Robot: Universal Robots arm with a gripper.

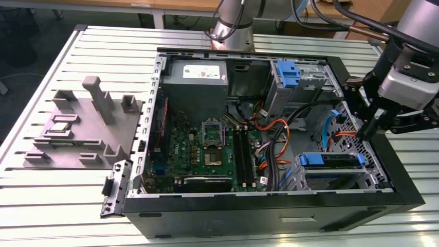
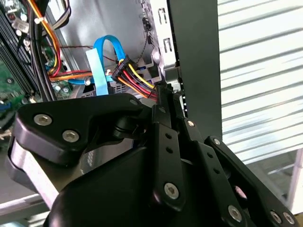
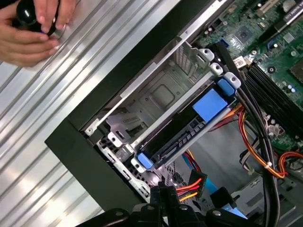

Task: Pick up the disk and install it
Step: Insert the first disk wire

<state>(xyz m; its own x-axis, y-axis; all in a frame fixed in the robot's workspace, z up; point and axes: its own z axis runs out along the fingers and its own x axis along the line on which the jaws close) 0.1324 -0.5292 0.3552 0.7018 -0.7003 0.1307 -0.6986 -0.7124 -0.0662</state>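
The end effector hangs over the case's wall on the exterior view's right, its fingers closed on the power plug's wires. The disk sits in the drive cage, its blue bracket and tab showing. It looks stiff, fairly heavy and shock-sensitive; I judge the bracket's tab or its long edges the safest hold. A person's hand rests on the counter.

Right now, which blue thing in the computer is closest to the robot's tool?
The blue cable by the power plug; the blue-framed disk in the near drive cage is farther off. The other blue bracket sits at the case's far end.
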